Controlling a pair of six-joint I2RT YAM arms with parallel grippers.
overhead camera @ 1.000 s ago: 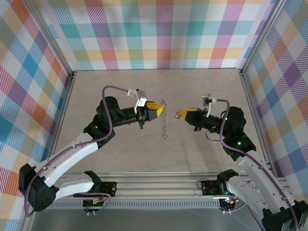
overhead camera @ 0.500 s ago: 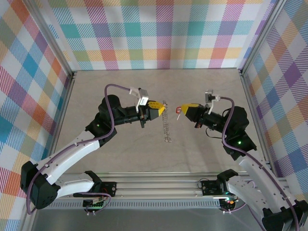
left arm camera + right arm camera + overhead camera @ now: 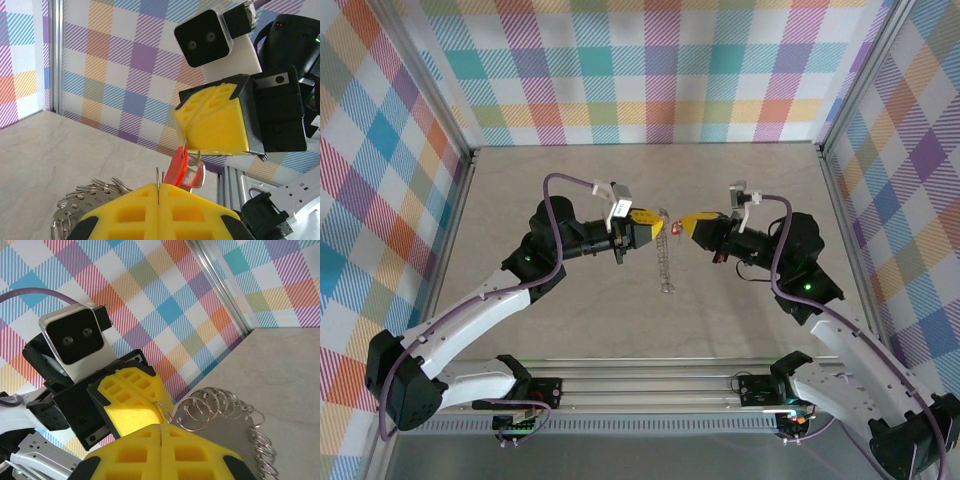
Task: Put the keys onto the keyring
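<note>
We see one pale table (image 3: pixel 570 180) walled on three sides by checked panels, and two arms bolted at its near edge. The left arm (image 3: pixel 470 310) and the right arm (image 3: pixel 800 270) both reach in toward the middle of the table, so their tips nearly meet above it.

There are two grippers, each with two yellow pads. The left gripper (image 3: pixel 648 226) has its pads pressed together on the rim of the one keyring (image 3: pixel 665 255). In the left wrist view a thin wire comes up out of the seam between those pads. The ring hangs edge-on below that grip, lifted off the table, and from above it reads as a thin vertical line. Its rim carries a fringe of small wire loops, too many and too overlapped for us to count.

The right gripper (image 3: pixel 688 222) is also closed, and it pinches the keys. The keys have red heads and short silver ends, and they hang just below the right pads. They sit just beside the top of the keyring, close above the left pads, and we cannot tell whether they touch the ring
</note>
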